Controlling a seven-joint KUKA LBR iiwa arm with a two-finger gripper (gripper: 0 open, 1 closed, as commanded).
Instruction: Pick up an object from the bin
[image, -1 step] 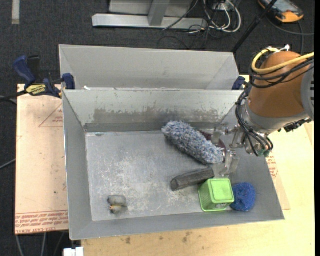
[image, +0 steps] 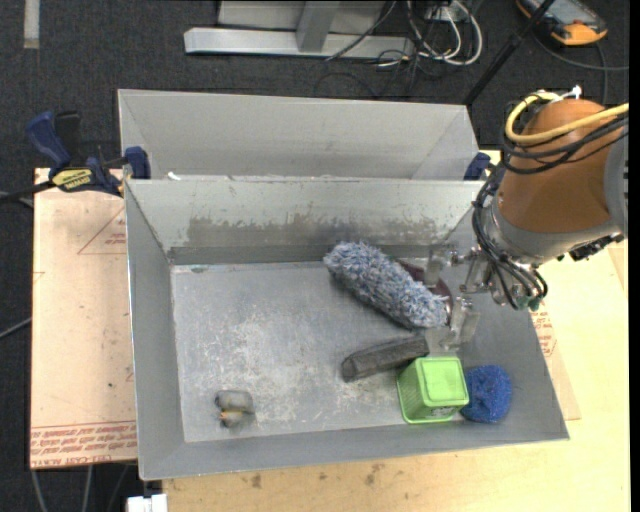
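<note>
My gripper (image: 460, 316) hangs low at the right side of the bin. It is just beside the right end of a fuzzy blue-grey roll (image: 382, 282) that lies slanted across the middle right. Below it a dark grey bar (image: 384, 358) lies on the floor. A green square box (image: 433, 388) sits right under the gripper near the front wall. To the right of the box rests a rough blue ball (image: 489, 393). Nothing shows held in the gripper.
A small grey-brown lump (image: 233, 406) lies alone at the front left. The arm with its orange cover and cables reaches in over the right rim. The bin's right wall slopes close behind the gripper.
</note>
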